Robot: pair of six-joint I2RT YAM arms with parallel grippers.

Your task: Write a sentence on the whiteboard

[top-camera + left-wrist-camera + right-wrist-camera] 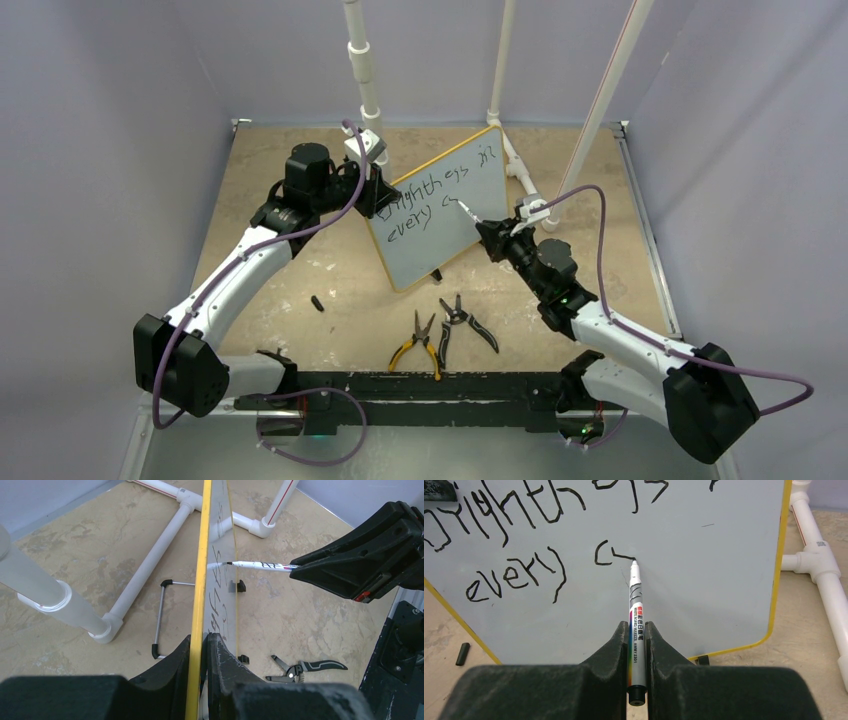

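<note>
The whiteboard stands upright near the middle of the table, white with a yellow rim. My left gripper is shut on its left edge, a finger on each face. The sentence reads about "Brightness in" above "every c". My right gripper is shut on a white marker, its tip touching the board at the end of a short stroke after the "c". In the left wrist view the marker meets the board from the right.
Yellow-handled pliers and black-handled pliers lie on the table in front of the board. A small black cap lies to the left of them. White PVC pipes rise behind the board and run along the floor.
</note>
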